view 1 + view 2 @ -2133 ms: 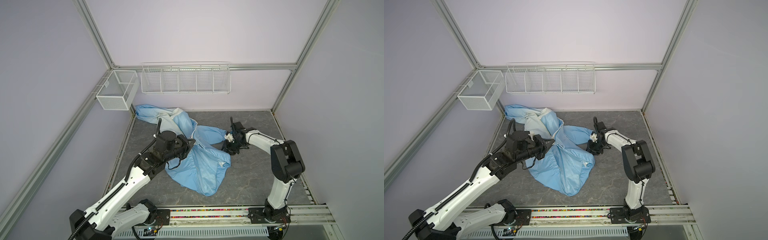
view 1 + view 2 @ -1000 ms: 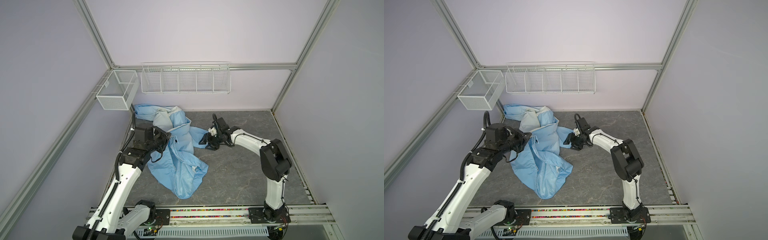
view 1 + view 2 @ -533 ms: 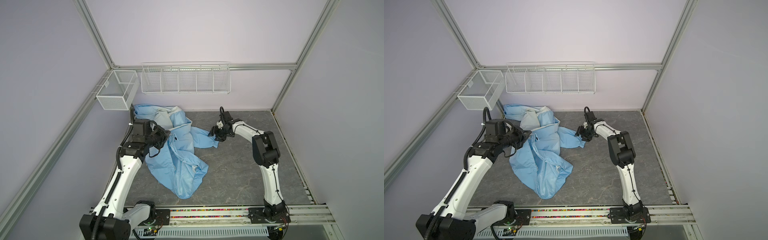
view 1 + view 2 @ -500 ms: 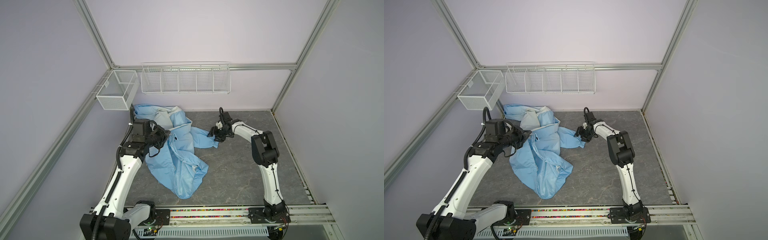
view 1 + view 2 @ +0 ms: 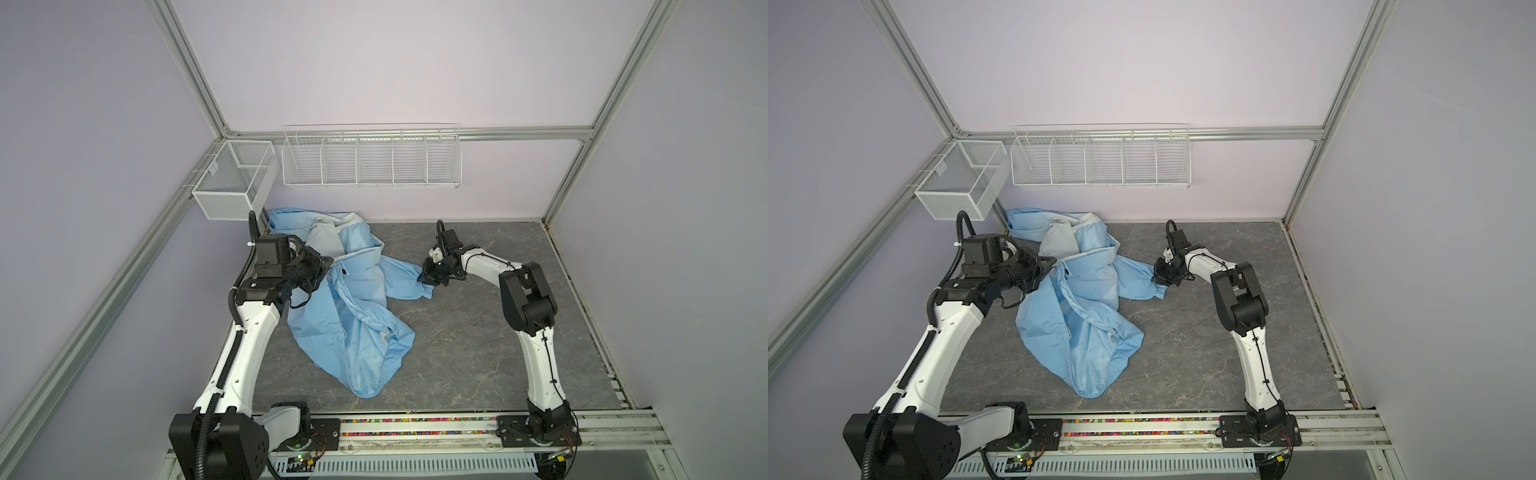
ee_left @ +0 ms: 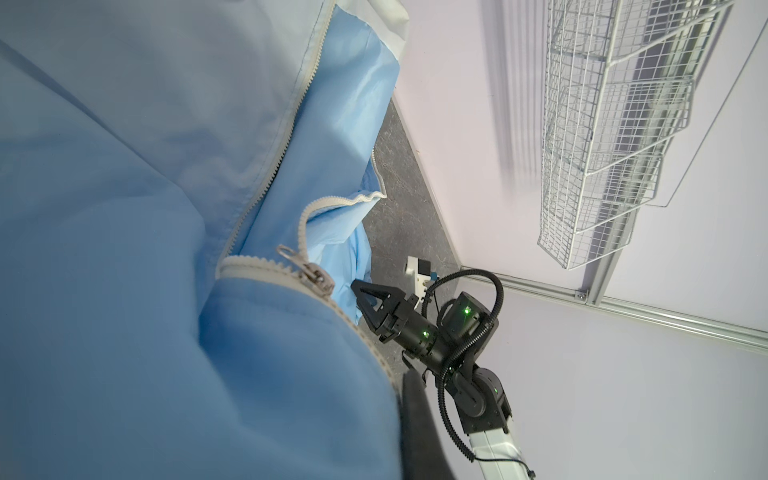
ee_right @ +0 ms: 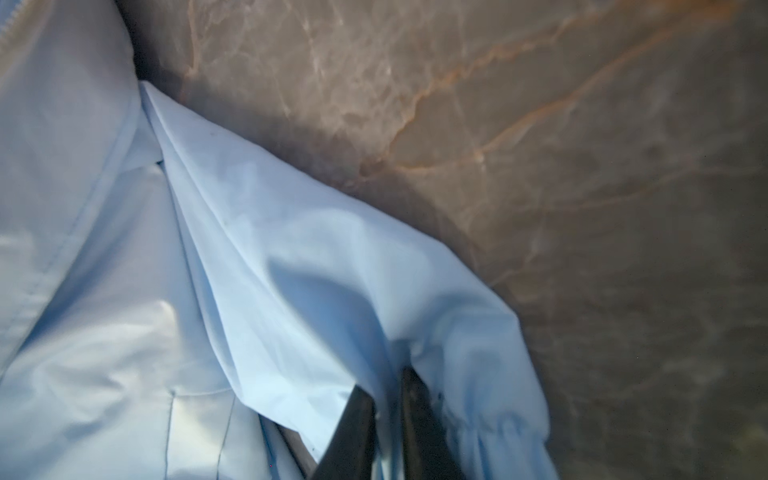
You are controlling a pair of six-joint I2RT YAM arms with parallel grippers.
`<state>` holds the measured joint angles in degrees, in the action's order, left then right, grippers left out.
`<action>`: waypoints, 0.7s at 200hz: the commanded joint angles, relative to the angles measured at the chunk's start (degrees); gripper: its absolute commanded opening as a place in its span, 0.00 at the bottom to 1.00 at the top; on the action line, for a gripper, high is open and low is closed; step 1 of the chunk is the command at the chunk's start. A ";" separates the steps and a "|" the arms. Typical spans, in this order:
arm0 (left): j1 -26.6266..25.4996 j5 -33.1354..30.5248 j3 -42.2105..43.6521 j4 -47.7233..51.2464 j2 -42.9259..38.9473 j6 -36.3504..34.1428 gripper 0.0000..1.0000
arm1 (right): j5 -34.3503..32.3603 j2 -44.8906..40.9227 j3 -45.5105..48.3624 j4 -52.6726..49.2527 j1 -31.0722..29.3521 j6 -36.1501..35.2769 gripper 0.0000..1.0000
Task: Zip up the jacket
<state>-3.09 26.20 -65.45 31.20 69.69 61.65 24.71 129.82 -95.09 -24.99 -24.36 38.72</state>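
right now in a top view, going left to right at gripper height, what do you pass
left gripper, holding the front edge → jacket heap → its sleeve → right gripper, closed on the sleeve's end

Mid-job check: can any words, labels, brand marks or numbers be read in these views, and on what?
None can be read.
The jacket shows no print or label, and its zipper slider bears no legible mark.
The small tag on the mesh basket is too small to read.
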 commanded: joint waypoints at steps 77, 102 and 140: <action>0.80 -2.63 -6.02 2.36 4.70 -5.56 0.00 | 3.15 -12.99 10.97 -0.17 -8.24 -4.84 0.54; 0.79 -2.82 -4.68 4.34 2.12 -5.67 0.00 | 3.53 -14.27 5.58 0.25 -4.07 -3.40 0.64; 0.76 -2.00 -1.13 6.16 -3.33 -4.30 0.00 | 8.85 -2.71 -8.02 6.10 -1.68 7.63 0.69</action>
<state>-2.61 23.99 -68.31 35.29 70.46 57.63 29.28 119.87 -95.66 -23.20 -25.58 38.85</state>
